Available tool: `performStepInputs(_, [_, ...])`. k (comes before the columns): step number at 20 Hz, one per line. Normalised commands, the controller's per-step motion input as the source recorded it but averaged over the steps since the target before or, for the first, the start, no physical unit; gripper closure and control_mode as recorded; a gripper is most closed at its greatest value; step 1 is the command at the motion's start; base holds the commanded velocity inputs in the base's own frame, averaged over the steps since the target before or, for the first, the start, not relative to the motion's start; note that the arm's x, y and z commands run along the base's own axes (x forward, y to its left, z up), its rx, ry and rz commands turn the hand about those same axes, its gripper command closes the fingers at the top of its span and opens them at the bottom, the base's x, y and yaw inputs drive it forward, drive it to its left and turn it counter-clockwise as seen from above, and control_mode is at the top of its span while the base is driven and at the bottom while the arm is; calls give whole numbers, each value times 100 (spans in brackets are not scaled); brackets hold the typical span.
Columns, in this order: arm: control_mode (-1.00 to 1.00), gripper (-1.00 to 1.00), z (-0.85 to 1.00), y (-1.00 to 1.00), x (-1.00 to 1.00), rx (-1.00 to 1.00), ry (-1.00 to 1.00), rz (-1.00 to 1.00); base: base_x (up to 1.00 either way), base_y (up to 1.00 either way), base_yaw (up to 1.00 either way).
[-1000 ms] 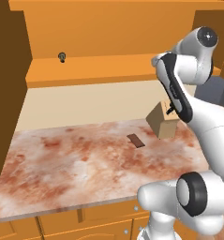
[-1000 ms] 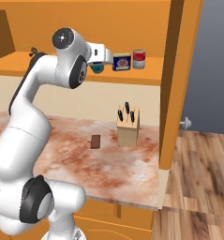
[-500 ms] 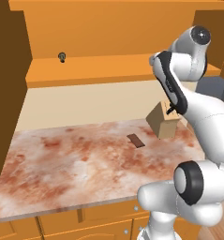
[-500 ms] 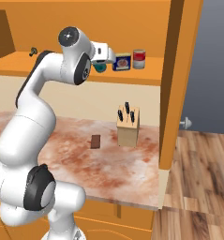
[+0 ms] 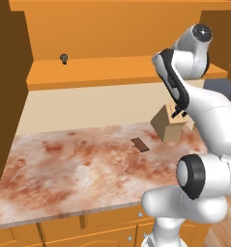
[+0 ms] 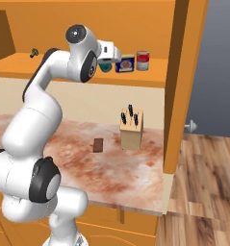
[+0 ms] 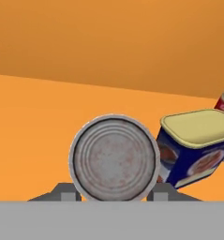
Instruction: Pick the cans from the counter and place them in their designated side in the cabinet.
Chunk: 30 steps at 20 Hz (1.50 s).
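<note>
Gripper [image 7: 113, 197] clenched on the teal can [image 7: 114, 158] at the shelf [image 6: 135, 77], blue can [image 7: 193, 145] just beside, red can [image 6: 143, 60] beyond.

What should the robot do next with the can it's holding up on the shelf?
Probably open the gripper and let go. The teal can it grips already sits over the cabinet shelf, right beside the dark blue can, so it seems to be in place.

Both base views look forward and down, sharing the counter [image 5: 88, 164] and shelf [image 6: 135, 77]; the hand view faces the shelf closely, teal can [image 7: 114, 158] at 6 o'clock.
</note>
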Motion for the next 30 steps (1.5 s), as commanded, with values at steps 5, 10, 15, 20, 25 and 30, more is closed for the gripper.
performStepInputs(5, [-100,100,-11,-5,24,0,3,0,0,0,0])
performStepInputs(10, [-100,100,-19,-5,13,0,4,0,0,0,0])
performStepInputs(15, [-100,-100,-24,0,10,0,5,0,0,0,0])
performStepInputs(20, [-100,-100,-18,-2,9,0,3,0,0,0,0])
performStepInputs(25, [-100,-100,-12,-6,8,0,1,0,0,0,0])
performStepInputs(30, [-100,-100,-3,-7,5,0,0,0,0,0,0])
